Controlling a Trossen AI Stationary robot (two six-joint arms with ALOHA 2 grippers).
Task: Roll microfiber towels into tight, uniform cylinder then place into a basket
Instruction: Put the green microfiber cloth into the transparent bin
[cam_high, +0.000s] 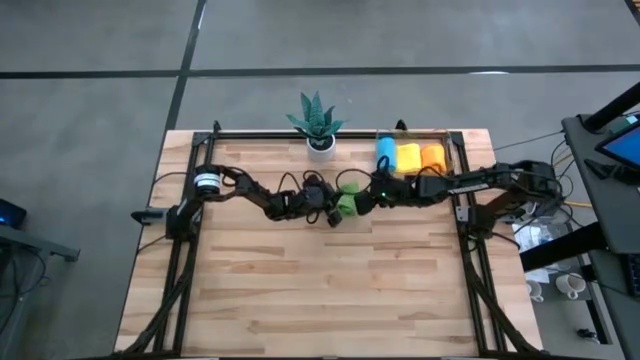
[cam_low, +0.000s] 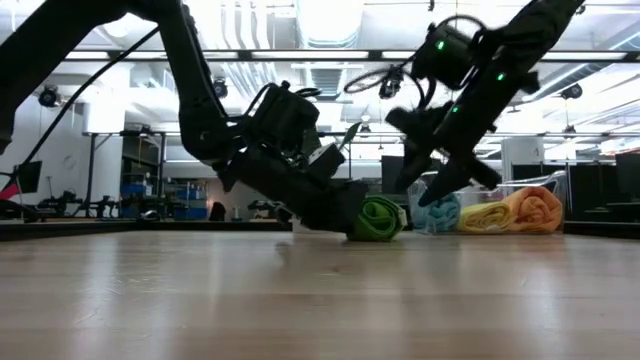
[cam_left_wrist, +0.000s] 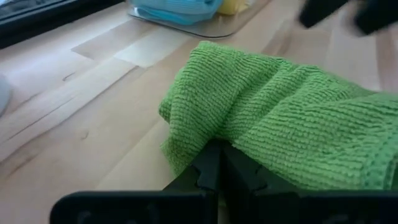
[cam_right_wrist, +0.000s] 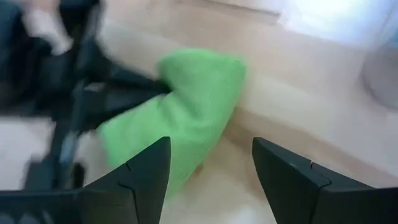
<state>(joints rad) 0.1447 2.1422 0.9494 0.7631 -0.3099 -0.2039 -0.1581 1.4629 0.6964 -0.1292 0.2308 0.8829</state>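
A green microfiber towel (cam_high: 347, 204), loosely rolled, lies on the wooden table near its middle, toward the far side. My left gripper (cam_high: 335, 210) reaches it from the left and is shut on it. My right gripper (cam_right_wrist: 211, 146) hangs open just above and to the right of the towel (cam_right_wrist: 186, 106), touching nothing. The clear basket (cam_high: 456, 150) at the far right holds a blue roll (cam_high: 384, 152), a yellow roll (cam_high: 408, 156) and an orange roll (cam_high: 431, 156). My left gripper pinches the green towel's left end (cam_left_wrist: 205, 134) between its two shut fingers, on at most a thin bit of cloth. The fingers slant down from the table's left. The roll (cam_low: 378, 218) rests on the table beyond the fingertips.
A green spiky plant in a white pot (cam_high: 318, 128) stands at the far edge, left of the basket. Bare tabletop (cam_high: 330, 290) spreads across the near half. Black frame rails (cam_high: 180, 270) run along the table's left and right sides.
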